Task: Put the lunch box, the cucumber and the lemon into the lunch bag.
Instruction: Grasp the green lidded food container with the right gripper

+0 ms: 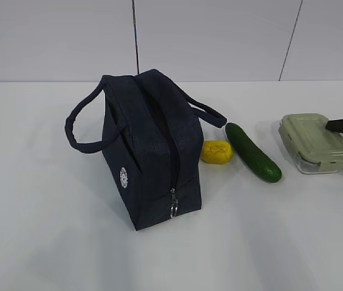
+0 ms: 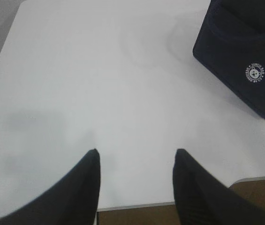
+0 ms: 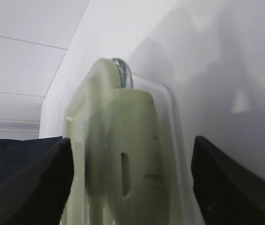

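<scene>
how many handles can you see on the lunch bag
2. One handle loops out from the left side of the lunch bag; the other handle arcs off its right side, ending above the lemon. None seem hidden.

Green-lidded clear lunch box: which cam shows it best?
Exterior view: the clear rectangular lunch box with the pale sage-green lid sits whole on the white table, right of the cucumber. Right wrist view shows only its clip end, blurred, between the open gripper's fingers. Left wrist view misses it.
</scene>
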